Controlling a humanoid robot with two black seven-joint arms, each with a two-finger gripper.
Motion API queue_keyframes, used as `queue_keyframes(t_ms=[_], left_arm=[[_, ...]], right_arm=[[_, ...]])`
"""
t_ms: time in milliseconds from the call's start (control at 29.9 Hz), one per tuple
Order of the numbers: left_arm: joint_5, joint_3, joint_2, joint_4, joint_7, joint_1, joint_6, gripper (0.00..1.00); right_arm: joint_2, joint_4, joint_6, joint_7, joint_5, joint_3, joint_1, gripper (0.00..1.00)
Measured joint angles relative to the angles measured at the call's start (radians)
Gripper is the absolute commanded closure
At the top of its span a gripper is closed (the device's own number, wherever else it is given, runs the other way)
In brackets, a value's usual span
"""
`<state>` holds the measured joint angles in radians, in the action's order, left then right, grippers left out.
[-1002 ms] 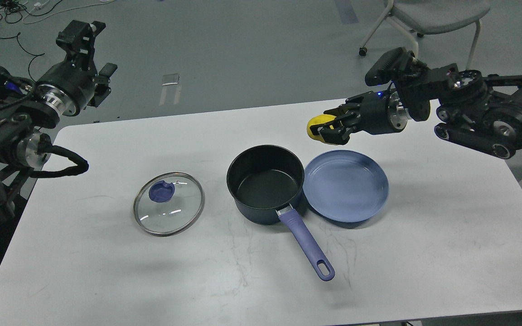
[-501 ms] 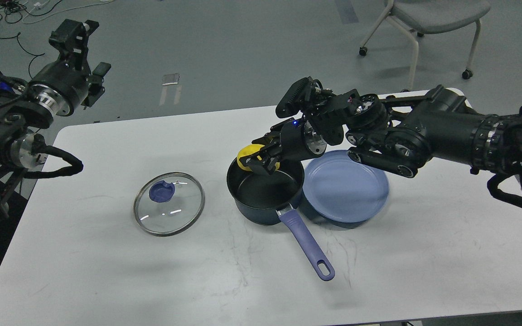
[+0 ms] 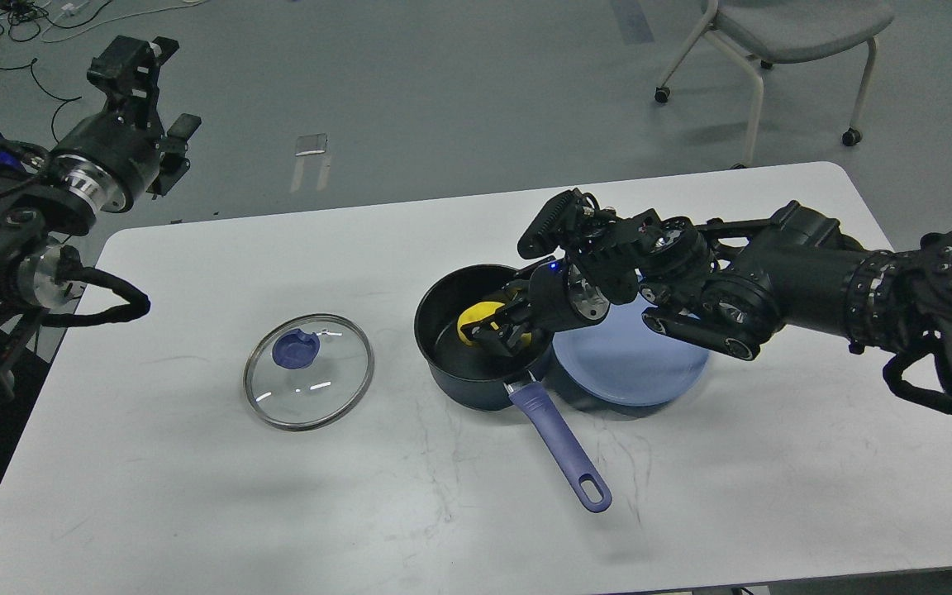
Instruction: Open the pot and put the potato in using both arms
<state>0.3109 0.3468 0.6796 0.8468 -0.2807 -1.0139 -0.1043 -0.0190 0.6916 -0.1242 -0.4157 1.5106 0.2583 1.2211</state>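
Yellow potato (image 3: 474,319) inside open dark pot (image 3: 451,364).

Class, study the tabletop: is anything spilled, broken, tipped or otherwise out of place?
Nothing stands out. The round glass lid lies flat on the white table, the dark blue saucepan stands upright beside the blue plate, and the right claw holds the yellow potato inside the pan.

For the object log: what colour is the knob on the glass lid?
Blue-purple; the knob sits on the clear, metal-rimmed glass lid, seen best in the head view.
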Motion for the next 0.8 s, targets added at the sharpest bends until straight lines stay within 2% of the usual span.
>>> queue_keyframes(t_ms=[100,334,468,635,802], left_arm=[[0.000,0.000,0.002,0.000,0.000,0.001,0.000,0.02],[0.000,0.000,0.013,0.000,-0.001,0.001,0.000,0.02],[-0.001,0.000,0.015,0.000,-0.001,0.001,-0.003,0.02],[-0.016,0.009,0.016,0.001,0.005,0.011,-0.005,0.02],[-0.033,0.027,0.013,0.005,0.008,0.037,-0.005,0.02]], right_arm=[[0.005,0.000,0.003,0.000,-0.029,-0.005,0.001,0.00],[0.008,0.000,0.004,0.004,-0.170,-0.021,0.024,0.00],[-0.010,0.001,0.005,0.005,-0.242,-0.137,0.026,0.00],[-0.091,0.006,-0.007,0.005,-0.511,-0.324,0.020,0.00],[-0.188,0.024,-0.039,0.022,-0.933,-0.460,0.022,0.00]])
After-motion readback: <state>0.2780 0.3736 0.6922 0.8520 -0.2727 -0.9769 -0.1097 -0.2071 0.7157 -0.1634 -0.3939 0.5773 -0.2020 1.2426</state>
